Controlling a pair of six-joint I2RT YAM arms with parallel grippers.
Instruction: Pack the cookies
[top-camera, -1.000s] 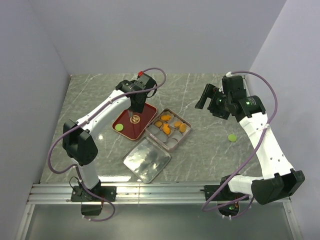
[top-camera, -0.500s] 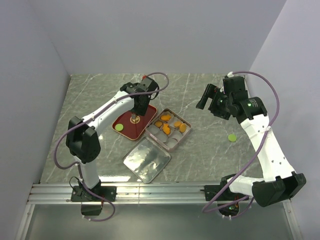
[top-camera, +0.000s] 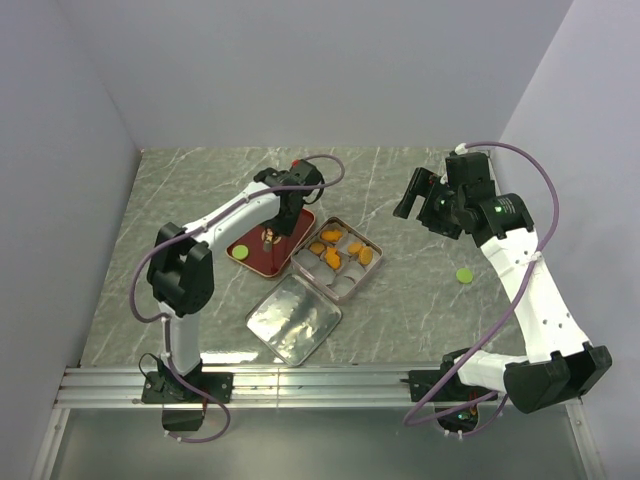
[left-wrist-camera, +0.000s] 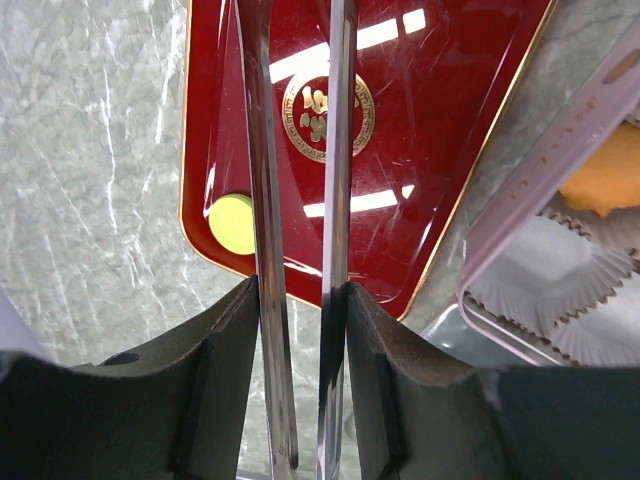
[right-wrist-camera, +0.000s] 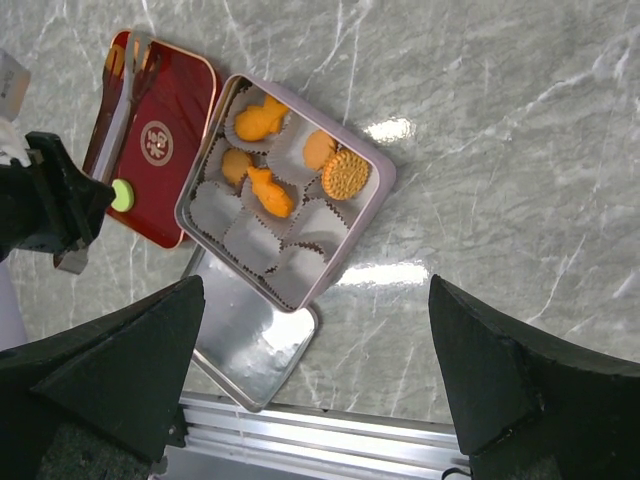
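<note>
As the top view has it, the left gripper (top-camera: 277, 220) clamps tongs (top-camera: 267, 238) over a red tray (top-camera: 262, 262), while the right gripper (top-camera: 412, 195) hangs spread and empty. Orange cookies (top-camera: 335, 252) lie in the tin (top-camera: 342, 285), with its lid (top-camera: 293, 318) just beside. One green cookie (top-camera: 239, 252) sits on the tray, another on the table (top-camera: 420, 300) at right.

Left wrist: the fingers pinch both tong blades above the tray.

Right wrist: the jaws gape high above the tin, where five orange cookies sit in paper cups.
</note>
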